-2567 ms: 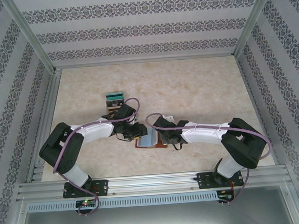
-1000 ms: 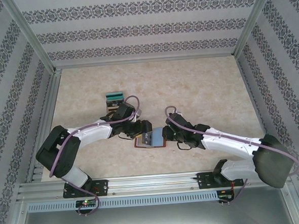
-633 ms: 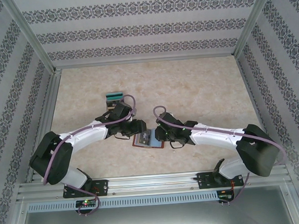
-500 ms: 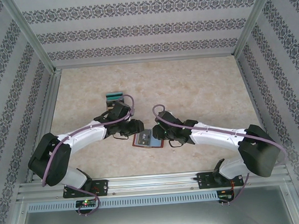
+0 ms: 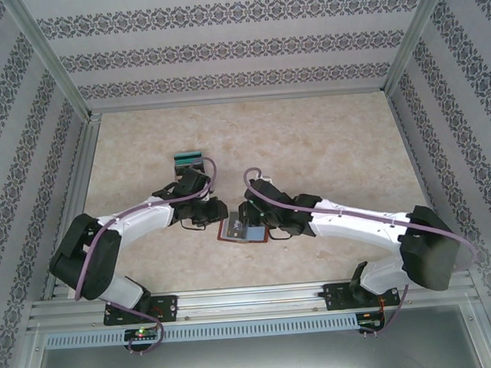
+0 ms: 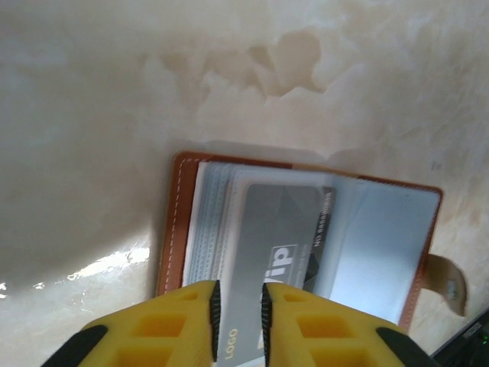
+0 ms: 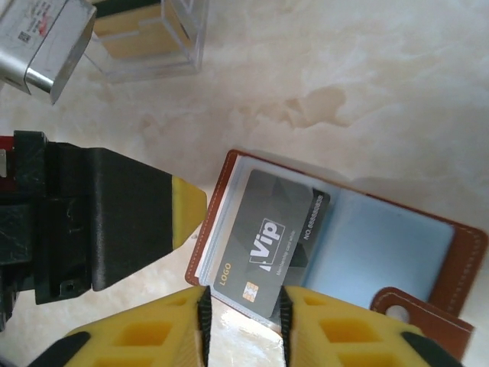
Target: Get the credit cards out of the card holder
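The right end effector [image 7: 243, 306] hovers well above the open wallet [image 7: 382, 248], which lies flat on the bench [image 5: 326, 146] between the two arms. Its yellow fingers are slightly apart and clear of a grey card [image 7: 267, 237] that lies in the left sleeves. The left end effector [image 6: 238, 302] is just beside the wallet's left rim, with a narrow gap between its fingers. I cannot tell whether it grips anything. Farther back, a clear box [image 7: 145, 46] holds a tan-yellow card.
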You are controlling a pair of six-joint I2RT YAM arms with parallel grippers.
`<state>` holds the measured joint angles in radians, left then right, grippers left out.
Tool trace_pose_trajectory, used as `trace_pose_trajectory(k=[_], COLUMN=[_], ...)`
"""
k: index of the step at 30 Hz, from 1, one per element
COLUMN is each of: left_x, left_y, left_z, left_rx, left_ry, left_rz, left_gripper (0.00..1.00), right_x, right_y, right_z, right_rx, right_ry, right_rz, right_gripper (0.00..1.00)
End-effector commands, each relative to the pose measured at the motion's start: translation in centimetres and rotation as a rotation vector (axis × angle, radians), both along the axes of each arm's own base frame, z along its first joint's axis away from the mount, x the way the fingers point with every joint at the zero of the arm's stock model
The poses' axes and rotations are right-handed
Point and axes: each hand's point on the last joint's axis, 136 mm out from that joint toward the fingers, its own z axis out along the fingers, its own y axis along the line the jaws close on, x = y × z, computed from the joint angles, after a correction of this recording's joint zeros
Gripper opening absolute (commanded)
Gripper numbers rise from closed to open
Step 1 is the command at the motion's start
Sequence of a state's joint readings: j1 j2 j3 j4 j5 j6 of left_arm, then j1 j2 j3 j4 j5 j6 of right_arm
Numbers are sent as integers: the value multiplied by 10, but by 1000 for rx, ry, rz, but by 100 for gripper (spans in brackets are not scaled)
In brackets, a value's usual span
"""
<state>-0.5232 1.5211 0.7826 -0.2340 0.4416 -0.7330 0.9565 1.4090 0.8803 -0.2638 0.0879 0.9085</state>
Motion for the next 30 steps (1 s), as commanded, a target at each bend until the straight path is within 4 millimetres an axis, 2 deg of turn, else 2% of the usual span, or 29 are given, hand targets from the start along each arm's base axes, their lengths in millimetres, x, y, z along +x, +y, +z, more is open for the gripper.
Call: trace_pose_trajectory(k=[1,5,12,14,18,26,30], left_x=[-6,-9,-14,-15,-19,-23,-24], left_y=[-4,-7,-6,-5,-6,-5,-7], left_z=[-11,-20,-29,-32,-37,-43,-44], left_rx=[-30,-48,-34,-29,-25,-4,-2], left_ry=[32,61,92,104,124,146,149], left_rz=[-23,-23,-26,-26,-31,-31,-35], left_gripper=[22,22,22,19,15,14,14], right_x=[-5,-8,-11,-12,-12,-12,-11], right_y=[7,12,5,4,3,-5,-5], right_z=[-24,-43,-71,-77,-85,-93,-94], right_rx=[21,45,77,86,98,85,100], right_ry=[75,140,234,251,276,299,297], right_rz=[-25,-26,-68,-77,-82,-109,-110], right_gripper=[28,28,29,28,26,25,21])
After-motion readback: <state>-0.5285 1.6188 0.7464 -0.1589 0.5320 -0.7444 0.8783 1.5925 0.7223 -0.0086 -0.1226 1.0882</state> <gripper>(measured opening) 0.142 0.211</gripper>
